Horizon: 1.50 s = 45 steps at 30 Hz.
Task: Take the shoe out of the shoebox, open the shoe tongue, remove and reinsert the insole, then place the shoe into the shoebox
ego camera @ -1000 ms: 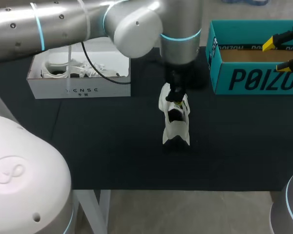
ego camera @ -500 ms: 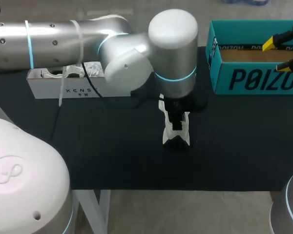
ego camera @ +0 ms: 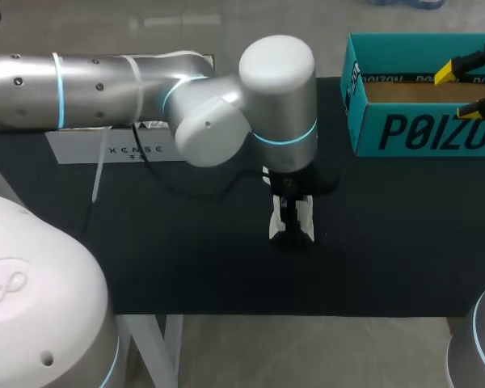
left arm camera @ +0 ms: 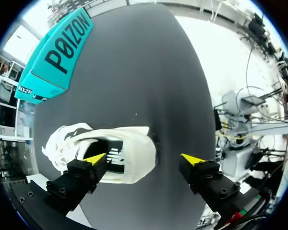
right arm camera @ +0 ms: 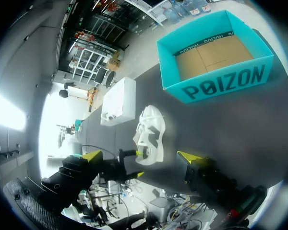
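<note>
Directly beneath the left gripper (ego camera: 289,213), in the head view, the white fabric sneaker (ego camera: 294,229) is noted on the black table (ego camera: 186,259). It is well apart from the right gripper (ego camera: 461,90), which is near the open teal cardboard shoebox (ego camera: 420,129).

Left wrist view: fingers spread, one tip at the sneaker's dark opening, the other clear. The long axis runs finger to finger.

Right wrist view: fingers apart, nothing held, sneaker ahead. The left arm is judged nearer.

Gripper (left arm camera: 143,158): fingers spread wide, clamping nothing.
Shoe (left arm camera: 134,148): white, on the black table (left arm camera: 149,72); one yellow tip over its dark opening, the other beside it.
Box (left arm camera: 53,52): teal, ahead of the shoe, apart.
</note>
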### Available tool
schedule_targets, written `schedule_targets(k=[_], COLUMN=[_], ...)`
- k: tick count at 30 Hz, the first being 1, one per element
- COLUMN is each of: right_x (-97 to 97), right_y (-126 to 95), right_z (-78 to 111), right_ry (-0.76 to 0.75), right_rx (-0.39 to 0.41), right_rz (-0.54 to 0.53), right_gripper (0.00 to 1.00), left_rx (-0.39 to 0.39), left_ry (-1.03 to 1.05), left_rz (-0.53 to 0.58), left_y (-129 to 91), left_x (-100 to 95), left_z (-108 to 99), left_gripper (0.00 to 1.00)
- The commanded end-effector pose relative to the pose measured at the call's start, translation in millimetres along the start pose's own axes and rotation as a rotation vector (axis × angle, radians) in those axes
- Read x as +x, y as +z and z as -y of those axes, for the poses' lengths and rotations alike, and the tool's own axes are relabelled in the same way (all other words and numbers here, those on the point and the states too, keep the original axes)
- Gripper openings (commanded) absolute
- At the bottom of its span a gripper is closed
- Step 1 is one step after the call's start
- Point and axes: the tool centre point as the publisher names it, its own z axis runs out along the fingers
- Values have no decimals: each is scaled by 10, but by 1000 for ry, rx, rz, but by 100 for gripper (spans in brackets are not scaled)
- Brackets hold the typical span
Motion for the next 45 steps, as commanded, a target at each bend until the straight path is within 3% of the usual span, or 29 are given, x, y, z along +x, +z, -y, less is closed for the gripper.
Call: schedule_targets(k=[1, 5, 16, 17, 18, 19, 20, 21, 26, 33, 35, 42, 45], right_x=[2, 2, 2, 2, 2, 2, 2, 2, 2, 2, 2, 2, 2], right_y=[2, 2, 2, 2, 2, 2, 2, 2, 2, 2, 2, 2, 2], right_z=[6, 6, 6, 6, 6, 6, 6, 6, 6, 6, 6, 6, 6], right_ry=[2, 2, 2, 2, 2, 2, 2, 2, 2, 2, 2, 2, 2], right_rx=[-1, -1, -1, -1, -1, -1, -1, -1, -1, -1, -1, -1, -1], right_rz=[3, 3, 3, 3, 3, 3, 3, 3, 3, 3, 3, 3, 3], right_gripper=[100, 100, 100, 100, 100, 100, 100, 100, 100, 100, 100, 100, 100], left_rx=[7, -10, -22, -30, -31, -32, -34, -28, -12, 30, 26, -60, -60], left_ry=[11, 2, -12, -14, -17, -21, -25, -19, 35, 217, 351, 504, 504], left_rz=[-70, -110, -148, -153, -161, -165, -166, -168, -145, -129, -164, -173, -173], left_y=[221, 353, 587, 606, 627, 643, 650, 649, 456, -15, -153, -673, -673], left_x=[-58, -49, -13, 0, 14, 22, 29, 38, 116, 80, 32, -143, -143], left_z=[18, 1, 18, 11, 6, -5, -12, -15, 49, 149, 165, -20, -20], left_gripper=[100, 81, 73, 66, 49, 39, 4, 0, 0, 0, 0, 0, 0])
